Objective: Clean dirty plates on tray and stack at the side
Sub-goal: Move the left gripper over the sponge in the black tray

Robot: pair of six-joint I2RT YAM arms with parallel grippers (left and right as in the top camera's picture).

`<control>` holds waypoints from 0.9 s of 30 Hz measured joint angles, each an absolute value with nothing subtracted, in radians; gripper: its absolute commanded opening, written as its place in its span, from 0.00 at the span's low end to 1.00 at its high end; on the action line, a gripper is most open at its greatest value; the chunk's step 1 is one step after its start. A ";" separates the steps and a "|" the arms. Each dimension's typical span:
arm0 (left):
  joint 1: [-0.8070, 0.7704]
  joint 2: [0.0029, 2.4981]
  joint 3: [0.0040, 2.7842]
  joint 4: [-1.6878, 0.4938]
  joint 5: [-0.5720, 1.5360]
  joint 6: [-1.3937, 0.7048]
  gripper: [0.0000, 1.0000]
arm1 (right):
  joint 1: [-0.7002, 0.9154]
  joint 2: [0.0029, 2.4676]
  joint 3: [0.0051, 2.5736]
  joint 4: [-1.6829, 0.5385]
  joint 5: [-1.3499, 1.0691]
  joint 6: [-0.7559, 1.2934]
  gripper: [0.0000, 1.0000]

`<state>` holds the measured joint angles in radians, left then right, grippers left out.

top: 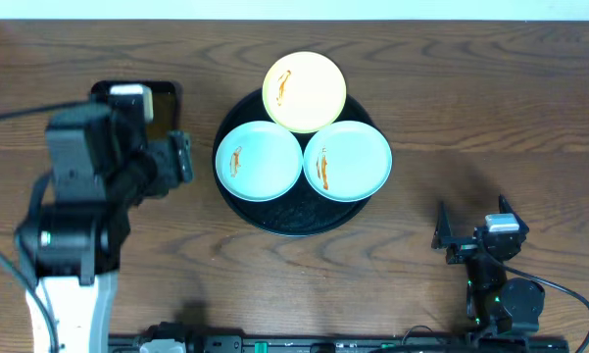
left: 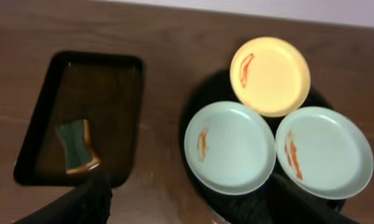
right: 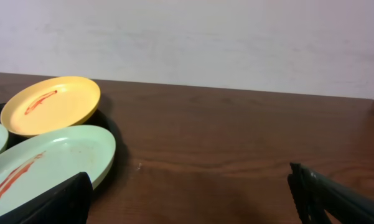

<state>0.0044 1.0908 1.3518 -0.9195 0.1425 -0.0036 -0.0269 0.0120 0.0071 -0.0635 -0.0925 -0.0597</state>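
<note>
overhead: three streaked plates [top: 259, 162] crowd the tray [top: 294, 218].

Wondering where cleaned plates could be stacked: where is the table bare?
Widest bare wood: right of the round black tray, from the far edge forward to the right gripper. A smaller patch lies in front of that tray. Crowded: the tray, filled by three plates, and the left, where the left arm overhangs the rectangular tray.
</note>
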 measured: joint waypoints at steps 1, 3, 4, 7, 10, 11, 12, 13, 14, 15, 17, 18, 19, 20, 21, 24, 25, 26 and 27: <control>0.004 1.112 1.368 -0.929 0.142 -0.001 0.79 | -0.027 0.012 0.007 -0.064 -0.093 -0.060 0.99; 0.006 1.151 1.405 -0.962 0.139 -0.004 0.79 | -0.027 0.012 0.007 -0.064 -0.093 -0.060 0.99; 0.010 1.176 1.436 -1.007 0.139 -0.009 0.79 | -0.027 0.012 0.007 -0.063 -0.093 -0.060 0.99; 0.060 1.307 1.584 -1.196 0.139 -0.025 0.79 | -0.027 0.012 0.007 -0.063 -0.092 -0.060 0.99; 0.139 1.468 1.708 -1.311 0.134 -0.030 0.79 | -0.027 0.012 0.007 -0.064 -0.093 -0.060 0.99; 0.167 1.513 1.728 -1.316 0.132 -0.035 0.79 | -0.027 0.012 0.007 -0.064 -0.093 -0.060 0.99; 0.189 1.548 1.739 -1.312 0.131 -0.045 0.79 | -0.027 0.012 0.007 -0.063 -0.093 -0.060 0.99; 0.219 1.589 1.745 -1.296 0.131 -0.060 0.79 | -0.027 0.012 0.007 -0.064 -0.093 -0.060 0.99; 0.238 1.614 1.745 -1.287 0.131 -0.073 0.79 | -0.027 0.012 0.007 -0.064 -0.093 -0.060 0.99; 0.252 1.633 1.745 -1.280 0.129 -0.081 0.79 | -0.027 0.012 0.007 -0.064 -0.093 -0.060 0.99; 0.268 1.660 1.745 -1.276 0.126 -0.093 0.79 | -0.027 0.012 0.007 -0.064 -0.093 -0.060 0.99; 0.268 1.666 1.745 -1.274 0.120 -0.098 0.79 | -0.027 0.012 0.007 -0.064 -0.093 -0.060 0.99; 0.268 1.673 1.745 -1.266 0.111 -0.102 0.79 | -0.027 0.012 0.007 -0.064 -0.093 -0.060 0.99; 0.268 1.678 1.745 -1.250 0.098 -0.104 0.79 | -0.027 0.012 0.007 -0.064 -0.093 -0.060 0.99; 0.268 1.688 1.745 -1.227 0.084 -0.107 0.79 | -0.027 0.012 0.007 -0.064 -0.093 -0.060 0.99; 0.274 1.728 1.746 -1.172 0.051 -0.135 0.79 | -0.027 0.012 0.007 -0.064 -0.093 -0.060 0.99; 0.279 1.747 1.747 -1.158 0.044 -0.144 0.79 | -0.027 0.012 0.007 -0.064 -0.093 -0.060 0.99; 0.285 1.766 1.747 -1.148 0.039 -0.154 0.79 | -0.027 0.012 0.007 -0.064 -0.093 -0.060 0.99; 0.294 1.797 1.747 -1.139 0.034 -0.162 0.79 | -0.027 0.012 0.007 -0.064 -0.093 -0.060 0.99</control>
